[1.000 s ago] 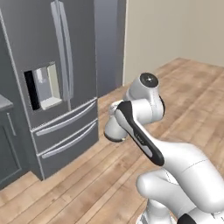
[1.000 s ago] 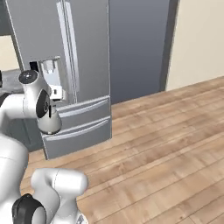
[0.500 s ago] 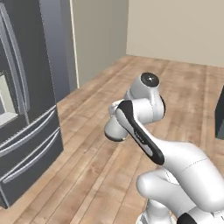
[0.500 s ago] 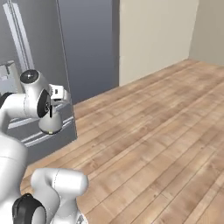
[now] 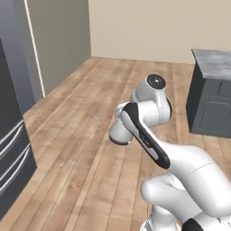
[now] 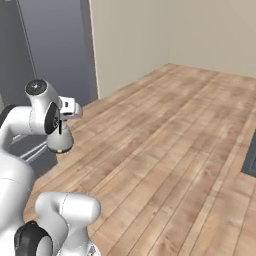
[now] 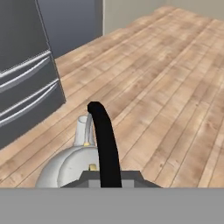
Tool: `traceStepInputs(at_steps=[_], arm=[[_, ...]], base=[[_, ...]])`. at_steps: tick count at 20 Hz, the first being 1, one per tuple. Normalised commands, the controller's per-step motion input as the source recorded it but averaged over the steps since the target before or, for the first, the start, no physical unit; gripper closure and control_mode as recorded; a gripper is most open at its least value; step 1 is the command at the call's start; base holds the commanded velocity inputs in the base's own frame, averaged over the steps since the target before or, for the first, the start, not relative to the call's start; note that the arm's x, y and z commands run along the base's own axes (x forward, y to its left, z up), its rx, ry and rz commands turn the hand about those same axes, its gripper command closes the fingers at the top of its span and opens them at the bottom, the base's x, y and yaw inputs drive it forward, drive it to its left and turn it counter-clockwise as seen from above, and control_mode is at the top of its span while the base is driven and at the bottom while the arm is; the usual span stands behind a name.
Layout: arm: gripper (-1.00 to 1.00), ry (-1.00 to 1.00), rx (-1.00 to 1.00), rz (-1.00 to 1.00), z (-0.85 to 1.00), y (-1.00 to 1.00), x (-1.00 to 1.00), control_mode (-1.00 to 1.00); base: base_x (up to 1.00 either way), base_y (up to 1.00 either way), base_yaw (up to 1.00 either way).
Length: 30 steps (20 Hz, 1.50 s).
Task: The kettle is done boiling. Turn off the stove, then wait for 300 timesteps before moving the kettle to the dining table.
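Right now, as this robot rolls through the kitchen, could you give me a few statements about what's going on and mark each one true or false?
1. The kettle hangs from the gripper by its black handle. True.
2. The kettle sits on the stove. False: it is carried above the wooden floor.
3. The gripper is wide open. False: it is shut on the handle.
4. A dark fridge with drawer handles stands to one side of the floor in the hand view. True.
5. The floor is tiled in white. False: it is wooden planks.
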Motion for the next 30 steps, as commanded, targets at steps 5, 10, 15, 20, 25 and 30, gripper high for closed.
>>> traceStepInputs(at_steps=[5,10,15,20,25,30], arm=[[1.0,0.0,0.0,0.0,0.0,0.0,0.0,1.0],[1.0,0.0,0.0,0.0,0.0,0.0,0.0,1.0],[1.0,0.0,0.0,0.0,0.0,0.0,0.0,1.0],[1.0,0.0,0.0,0.0,0.0,0.0,0.0,1.0],[1.0,0.0,0.0,0.0,0.0,0.0,0.0,1.0],[1.0,0.0,0.0,0.0,0.0,0.0,0.0,1.0]], base=[[0.69,0.12,-0.25],[0.8,0.22,-0.2],[0.83,0.25,-0.19],[0.86,0.25,-0.21],[0.85,0.23,-0.24],[0.7,0.17,-0.32]])
